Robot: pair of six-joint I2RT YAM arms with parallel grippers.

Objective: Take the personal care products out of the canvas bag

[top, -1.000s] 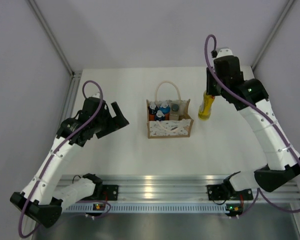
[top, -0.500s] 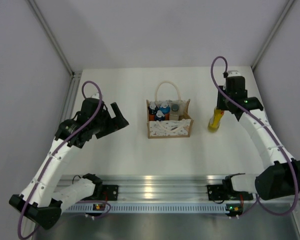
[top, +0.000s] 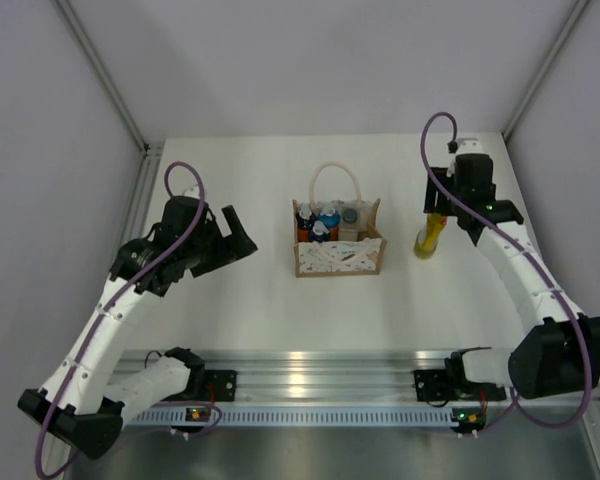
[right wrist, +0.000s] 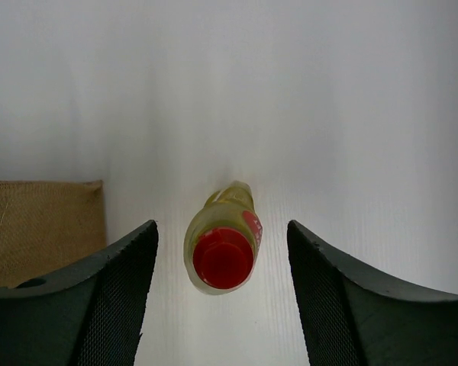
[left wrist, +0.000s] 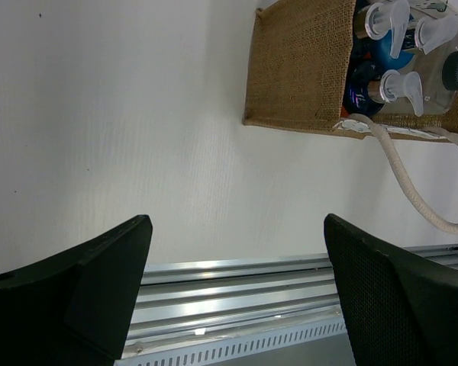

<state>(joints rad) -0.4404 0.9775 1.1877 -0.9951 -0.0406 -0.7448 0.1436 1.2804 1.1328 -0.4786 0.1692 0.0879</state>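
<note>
— So, nearest first: what do the left jaws have?
— Nothing. The left jaws stand spread as wide as they go. They hover over bare table [left wrist: 99, 114] well to the left of the bag [top: 338, 258], and the metal rail [top: 300, 368] runs along the near edge.
— And the bag itself?
— It stands upright at mid-table, with one rope handle [top: 335, 172] arching toward the back. Packed inside are blue-topped bottles [top: 327, 217] at the left and a clear bottle [top: 352, 213] with a dark grey cap at the right.
— Where's the yellow bottle [top: 427, 238]?
— It's out of the bag. It stands on the table to the right of the bag, apart from it, with its red cap [right wrist: 223, 258] facing up.
— Do the right jaws have hold of it?
— No. The right jaws hang over it, partly open, one on either side of the cap. A plain gap shows on both sides, so they grip nothing.
</note>
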